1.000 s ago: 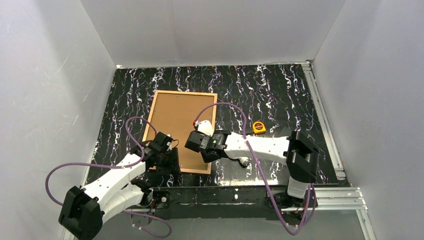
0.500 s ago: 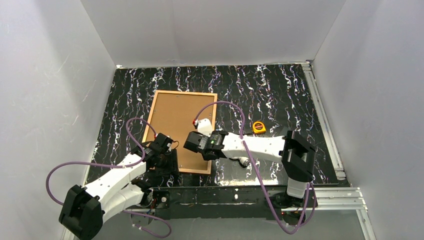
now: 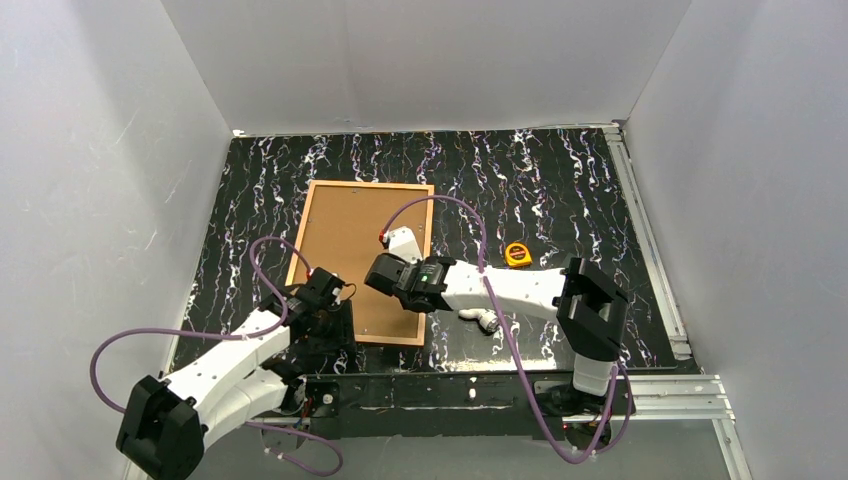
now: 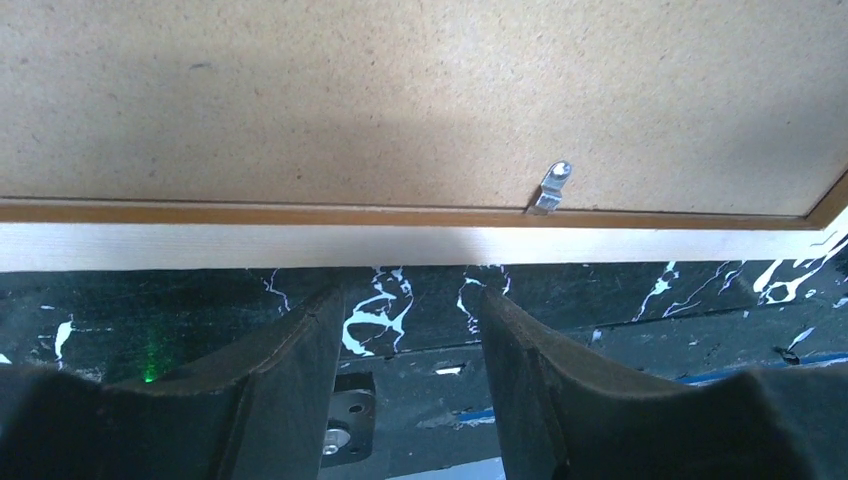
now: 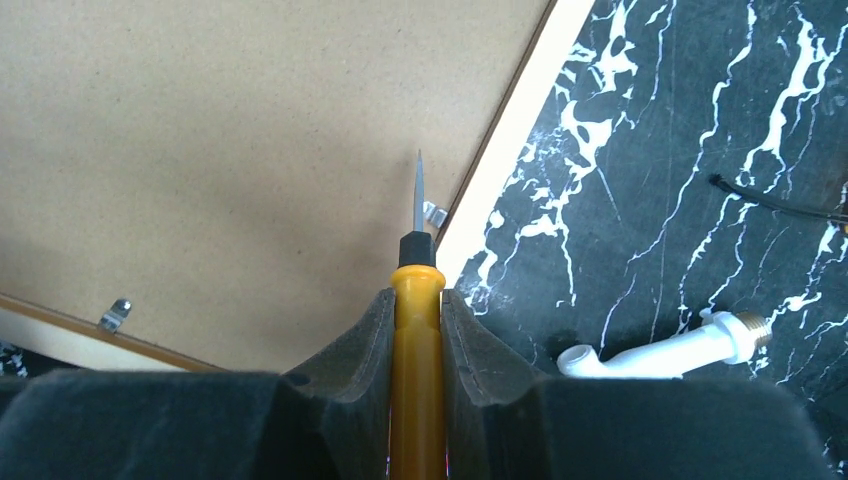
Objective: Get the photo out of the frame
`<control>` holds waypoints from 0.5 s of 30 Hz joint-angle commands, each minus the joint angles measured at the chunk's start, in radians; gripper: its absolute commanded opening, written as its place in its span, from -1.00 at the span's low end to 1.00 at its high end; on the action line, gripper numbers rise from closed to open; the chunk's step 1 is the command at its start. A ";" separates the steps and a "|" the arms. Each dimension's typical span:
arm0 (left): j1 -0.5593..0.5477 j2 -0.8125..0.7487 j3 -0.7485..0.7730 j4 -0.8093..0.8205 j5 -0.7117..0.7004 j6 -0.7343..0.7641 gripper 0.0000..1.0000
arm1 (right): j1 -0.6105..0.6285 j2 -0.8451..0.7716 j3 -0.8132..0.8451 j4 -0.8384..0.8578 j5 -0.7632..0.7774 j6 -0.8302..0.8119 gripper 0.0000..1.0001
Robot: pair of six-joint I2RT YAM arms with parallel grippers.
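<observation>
while the frame (image 3: 372, 184) holds its backing board (image 3: 350, 235), right pincer (image 5: 416, 298) clasps a screwdriver (image 5: 417, 380), left pincer (image 4: 408, 300) gapes.

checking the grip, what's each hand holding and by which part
Right hand clamps a screwdriver by its yellow handle. Left hand is open, holding nothing.

The left arm (image 3: 225, 360) and right arm (image 3: 530, 288) have white link shells, black joint housings and blocky black shoulders. Both rise from a black plate (image 3: 440, 392). A purple cable (image 3: 130, 334) loops off each arm above the plate. The fingers (image 4: 280, 390) are matte, dark grey, foam-like wedges.
</observation>
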 commanded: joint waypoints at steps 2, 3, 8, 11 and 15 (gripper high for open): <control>0.004 -0.034 0.028 -0.155 0.029 0.008 0.04 | -0.011 0.012 0.048 -0.051 0.052 0.006 -0.97; 0.004 -0.047 0.047 -0.159 0.061 0.007 0.07 | -0.011 0.003 0.057 -0.081 0.039 0.024 -0.97; 0.004 -0.072 0.136 -0.168 0.082 0.003 0.21 | 0.001 -0.060 0.023 -0.115 -0.051 0.082 -0.97; 0.006 -0.038 0.152 -0.129 0.080 0.006 0.18 | 0.015 -0.079 -0.001 -0.118 -0.051 0.096 -0.97; 0.015 0.060 0.138 -0.066 0.078 0.009 -0.01 | 0.015 -0.062 -0.011 -0.137 -0.047 0.115 -0.97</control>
